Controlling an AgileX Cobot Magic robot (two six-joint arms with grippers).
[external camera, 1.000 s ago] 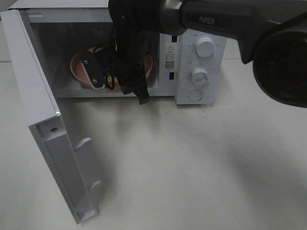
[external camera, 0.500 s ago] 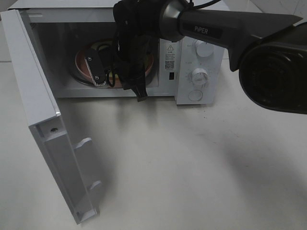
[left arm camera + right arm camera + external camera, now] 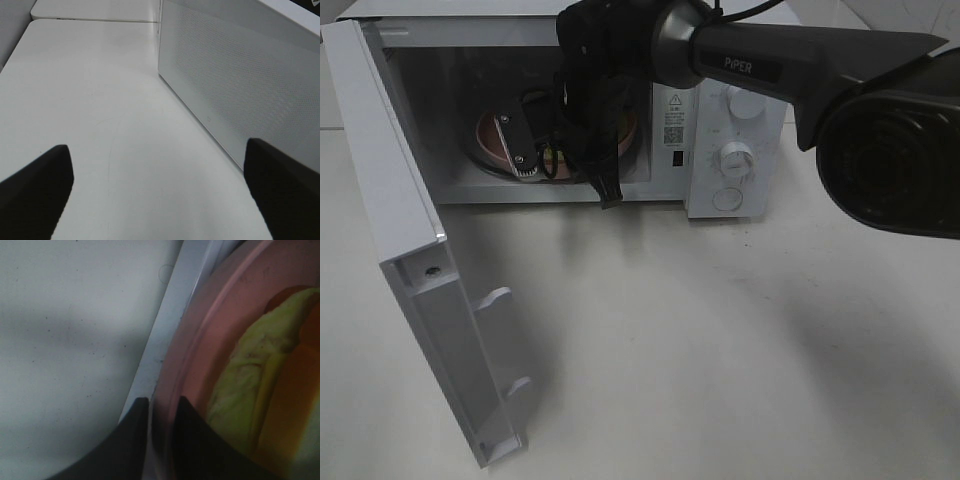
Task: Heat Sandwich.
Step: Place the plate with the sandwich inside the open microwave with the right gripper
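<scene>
the white table (image 3: 720, 340) spreads under everything, and on it stands the white microwave (image 3: 765, 170), whose cavity surrounds the right gripper (image 3: 159, 401). its door (image 3: 410, 260) is swung fully open, well off to the side of that gripper and nearer the camera in the high view. the dark right arm (image 3: 800, 60) reaches in from the control-panel side, passing above the two dials (image 3: 747, 100) beside the cavity. inside the cavity, right at the gripper, lies the round pink plate (image 3: 220, 340), and on the plate sits the sandwich (image 3: 280, 390), just beyond the fingertips: orange-tan bread with a pale yellow-green layer on the side toward the gripper. the right gripper's two dark fingers (image 3: 135, 412) stand a narrow slot apart with the plate's rim running between them; whether they pinch the rim or have let it go cannot be told. the sandwich itself is not touched by either finger. the left gripper (image 3: 156, 150) hovers over bare table well away from the plate, its fingers spread wide with nothing between them, released, and a white, finely perforated panel (image 3: 240, 85) stands on the table just beside one finger.
</scene>
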